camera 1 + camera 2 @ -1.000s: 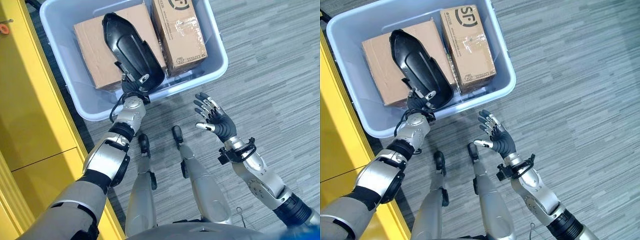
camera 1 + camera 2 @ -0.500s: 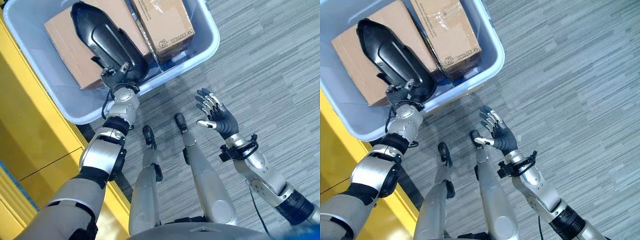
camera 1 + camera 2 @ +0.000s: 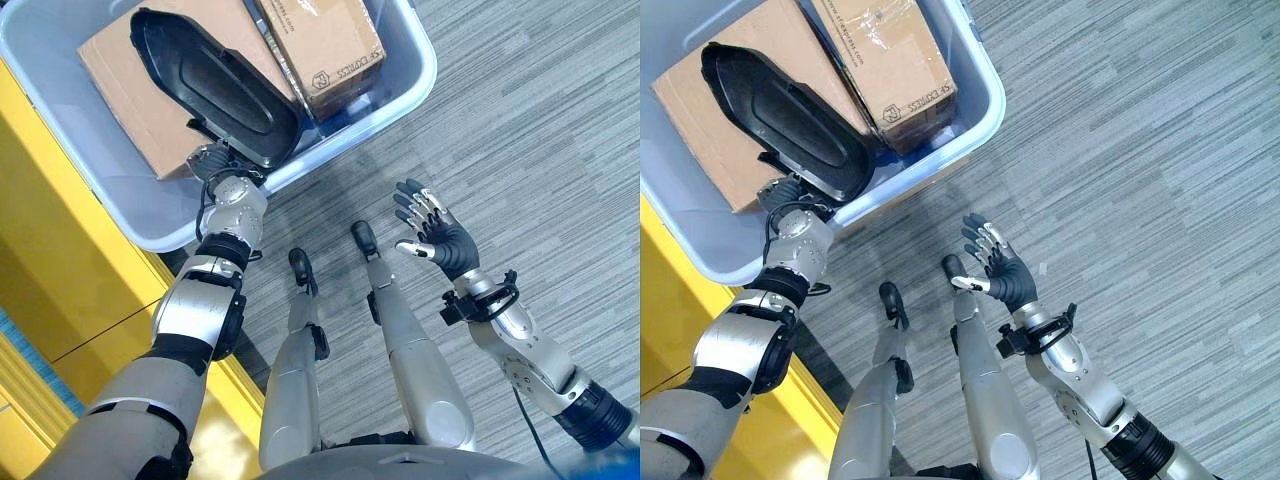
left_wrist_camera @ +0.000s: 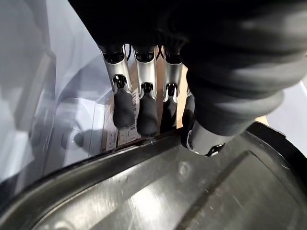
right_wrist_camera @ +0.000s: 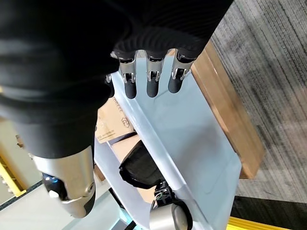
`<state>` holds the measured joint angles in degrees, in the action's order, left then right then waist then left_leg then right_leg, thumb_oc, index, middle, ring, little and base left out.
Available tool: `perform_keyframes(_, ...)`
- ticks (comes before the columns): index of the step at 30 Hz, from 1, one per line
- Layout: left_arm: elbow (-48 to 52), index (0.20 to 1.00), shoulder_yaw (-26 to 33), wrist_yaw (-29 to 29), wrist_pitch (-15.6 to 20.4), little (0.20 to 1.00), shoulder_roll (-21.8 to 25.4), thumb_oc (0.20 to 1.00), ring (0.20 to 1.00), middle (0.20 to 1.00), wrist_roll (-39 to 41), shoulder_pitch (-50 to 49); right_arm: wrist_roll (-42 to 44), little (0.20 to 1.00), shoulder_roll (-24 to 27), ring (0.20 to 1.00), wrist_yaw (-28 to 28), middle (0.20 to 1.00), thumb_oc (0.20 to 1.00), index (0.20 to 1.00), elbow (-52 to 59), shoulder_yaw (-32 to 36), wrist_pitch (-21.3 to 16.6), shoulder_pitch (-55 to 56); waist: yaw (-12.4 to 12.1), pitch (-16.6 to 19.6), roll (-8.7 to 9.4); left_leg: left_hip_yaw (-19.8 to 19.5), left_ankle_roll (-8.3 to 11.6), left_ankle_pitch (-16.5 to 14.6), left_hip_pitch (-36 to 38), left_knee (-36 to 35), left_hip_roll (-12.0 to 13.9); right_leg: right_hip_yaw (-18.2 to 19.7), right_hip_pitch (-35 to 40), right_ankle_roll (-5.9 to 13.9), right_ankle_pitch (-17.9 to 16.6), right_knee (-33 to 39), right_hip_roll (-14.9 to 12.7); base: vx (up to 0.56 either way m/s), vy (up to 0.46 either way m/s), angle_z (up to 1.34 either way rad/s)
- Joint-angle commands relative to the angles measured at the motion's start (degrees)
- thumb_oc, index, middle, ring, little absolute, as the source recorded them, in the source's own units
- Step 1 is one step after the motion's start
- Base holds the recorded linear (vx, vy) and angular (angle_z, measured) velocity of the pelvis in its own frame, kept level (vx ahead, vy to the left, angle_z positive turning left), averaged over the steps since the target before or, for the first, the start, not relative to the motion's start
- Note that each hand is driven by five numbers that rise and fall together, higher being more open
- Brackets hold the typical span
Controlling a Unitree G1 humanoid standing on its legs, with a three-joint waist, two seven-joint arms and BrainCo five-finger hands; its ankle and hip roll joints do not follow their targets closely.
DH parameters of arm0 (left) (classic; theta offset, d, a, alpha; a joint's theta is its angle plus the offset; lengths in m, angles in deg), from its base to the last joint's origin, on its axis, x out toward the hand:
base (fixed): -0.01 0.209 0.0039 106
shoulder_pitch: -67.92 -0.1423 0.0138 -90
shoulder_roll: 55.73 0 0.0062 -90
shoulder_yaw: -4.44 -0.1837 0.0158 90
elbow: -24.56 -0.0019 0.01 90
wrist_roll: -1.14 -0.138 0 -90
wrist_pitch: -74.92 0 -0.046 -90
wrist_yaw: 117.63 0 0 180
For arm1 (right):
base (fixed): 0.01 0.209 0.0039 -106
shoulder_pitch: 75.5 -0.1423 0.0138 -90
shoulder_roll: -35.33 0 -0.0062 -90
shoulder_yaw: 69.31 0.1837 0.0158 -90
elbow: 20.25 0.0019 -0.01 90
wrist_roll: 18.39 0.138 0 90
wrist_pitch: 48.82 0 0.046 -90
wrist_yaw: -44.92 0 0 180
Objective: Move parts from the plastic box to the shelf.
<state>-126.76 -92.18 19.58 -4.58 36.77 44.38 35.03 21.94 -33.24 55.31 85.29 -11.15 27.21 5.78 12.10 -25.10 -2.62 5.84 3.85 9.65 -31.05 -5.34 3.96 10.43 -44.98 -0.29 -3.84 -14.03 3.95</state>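
Over plastic box, your left hand has fingers curled on near rim of black part — part tilted up off cardboard boxes, shelf transfer pending. Right hand idle over floor, fingers spread, empty.

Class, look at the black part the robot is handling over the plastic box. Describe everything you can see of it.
The black part is a long, shallow shell of glossy, moulded-looking plastic, rounded at both ends, with a raised rim and a hollow inner face turned toward the camera. It lies tilted over the larger cardboard box inside the plastic box. The left hand grips its near end, fingers curled over the rim.
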Motion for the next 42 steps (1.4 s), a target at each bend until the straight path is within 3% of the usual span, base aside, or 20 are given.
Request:
perform_keyframes(1, -7.0, 0.200, 2.1, -0.3, 0.2, 0.200, -2.7, 0.200, 0.200, 0.200, -0.3, -1.0, 1.9, 1.000, 1.8, 1.000, -0.7, 1.000, 1.000, 1.000, 4.8, 2.5, -3.7, 2.9, 1.1, 0.2, 0.35, -5.7, 2.81, -5.3, 14.0, 0.3, 6.0, -0.6, 1.0, 6.19, 3.9, -1.6, -3.8, -0.01, 0.006, 0.05)
perform_keyframes(18, -9.3, 0.200, 6.9, 2.7, 0.7, 0.200, 4.9, 0.200, 0.200, 0.200, 1.5, -1.2, 3.7, 1.000, 0.8, 1.000, -3.1, 1.000, 1.000, 1.000, 3.4, 1.6, -3.1, 4.4, 0.3, 3.1, 1.59, -7.1, 3.05, -6.3, 15.8, 0.3, 6.0, -1.9, 6.1, 6.64, 3.8, 0.6, -5.3, -0.01, 0.024, 0.08)
perform_keyframes(25, -4.3, 0.200, 6.9, 3.2, 3.4, 0.200, 5.4, 0.200, 0.200, 0.200, 1.2, -4.1, 3.7, 1.000, -0.2, 1.000, -3.8, 1.000, 1.000, 1.000, 2.8, 0.8, -2.7, 4.8, -0.9, 4.0, 2.09, -7.7, 3.15, -6.0, 16.0, 0.3, 6.0, -2.6, 8.0, 6.70, 3.1, 2.2, -5.9, 0.00, 0.003, 0.01)
perform_keyframes(27, -0.7, 0.200, 6.1, 2.1, 4.3, 0.200, 4.8, 0.200, 0.200, 0.200, -0.6, -4.9, 3.3, 1.000, -0.1, 1.000, -3.5, 1.000, 1.000, 1.000, 2.9, 0.9, -2.8, 4.9, -1.1, 4.0, 2.10, -7.9, 3.09, -6.0, 16.0, 0.3, 5.9, -2.6, 8.3, 6.70, 2.9, 2.4, -6.0, -0.03, 0.002, 0.05)
perform_keyframes(28, 11.5, 0.200, 3.3, -0.2, 6.3, 0.200, 2.7, 0.200, 0.200, 0.200, -5.4, -10.2, 1.9, 1.000, -0.6, 1.000, -2.8, 1.000, 1.000, 1.000, 2.7, 1.5, -2.8, 5.3, -1.9, 3.8, 2.02, -8.4, 2.90, -5.7, 16.0, 0.3, 5.8, -3.1, 8.9, 6.52, 2.8, 2.8, -6.2, -0.03, 0.007, 0.01)
perform_keyframes(35, 30.0, 0.200, 2.6, -1.1, 6.4, 0.200, 2.5, 0.200, 0.200, 0.200, -14.9, -20.2, 0.3, 1.000, -1.1, 1.000, -3.1, 1.000, 1.000, 1.000, 2.3, 3.0, -2.2, 5.7, -3.2, 4.1, 2.02, -8.9, 2.71, -5.7, 16.2, 0.3, 5.8, -3.7, 9.9, 6.18, 2.9, 3.2, -6.3, -0.01, 0.003, 0.05)
perform_keyframes(42, 41.0, 0.200, 4.3, -0.1, 5.0, 0.200, 2.5, 0.200, 0.200, 0.200, -23.5, -29.0, -0.2, 1.000, -1.7, 1.000, -4.3, 1.000, 1.000, 1.000, 1.5, 4.3, -1.5, 5.2, -4.0, 5.4, 2.39, -8.9, 2.65, -5.5, 16.2, 0.3, 5.9, -3.8, 10.3, 6.01, 2.5, 4.0, -6.3, 0.00, 0.000, 0.00)
